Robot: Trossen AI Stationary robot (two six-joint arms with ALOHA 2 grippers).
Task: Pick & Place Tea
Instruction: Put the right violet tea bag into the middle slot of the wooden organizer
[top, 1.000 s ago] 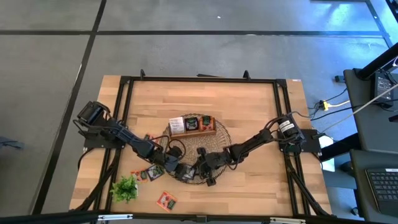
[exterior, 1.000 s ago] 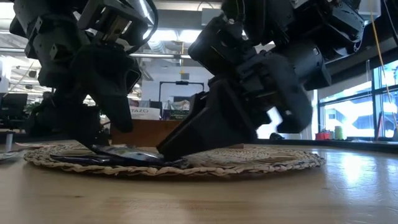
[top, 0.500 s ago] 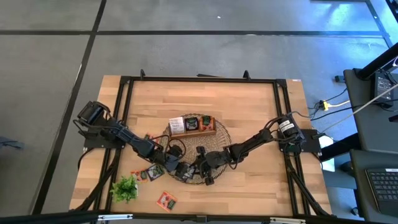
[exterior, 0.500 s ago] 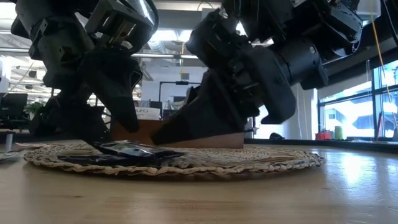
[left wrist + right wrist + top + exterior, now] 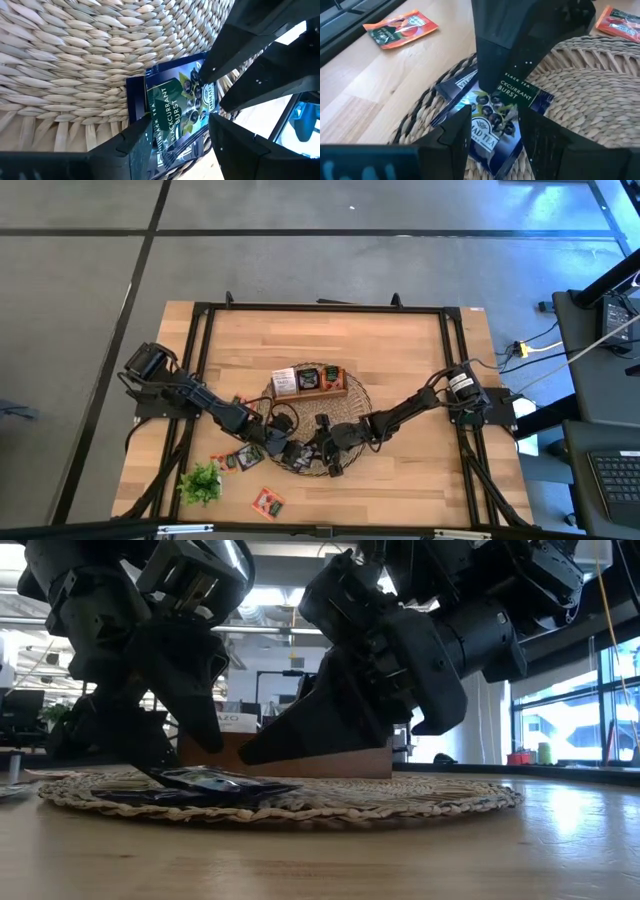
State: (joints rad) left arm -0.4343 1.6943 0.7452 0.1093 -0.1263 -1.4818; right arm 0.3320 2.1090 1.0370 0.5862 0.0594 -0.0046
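A dark blue tea sachet (image 5: 172, 105) marked with blackcurrants lies flat on the round wicker mat (image 5: 358, 404), near its front edge. My left gripper (image 5: 180, 120) is open and slants down over it from the left, one finger on either side. My right gripper (image 5: 495, 112) is open too. It comes from the right, and its fingertips (image 5: 250, 753) hang just above the sachet (image 5: 215, 783), clear of it. In the high view both grippers partly hide the sachet. Two orange sachets (image 5: 240, 459) (image 5: 267, 502) lie on the table at the front left. My left gripper meets the sachet only with the tip of its lower finger (image 5: 150, 768), at the sachet's left edge (image 5: 135, 100). It comes slanting down from the table's left. The other finger stands above the sachet, apart from it. The sachet stays flat on the mat.
A brown wooden tray (image 5: 310, 380) holding sachets stands on the mat's far side. A small green plant sprig (image 5: 201, 481) lies at the front left, beside the orange sachets. A black frame (image 5: 320, 308) borders the table. Bare wood shows to the right of the mat.
My right gripper has tipped upward. Its fingertips were down on the sachet and the mat and now hang clear above them. The sachet has stayed on the mat.
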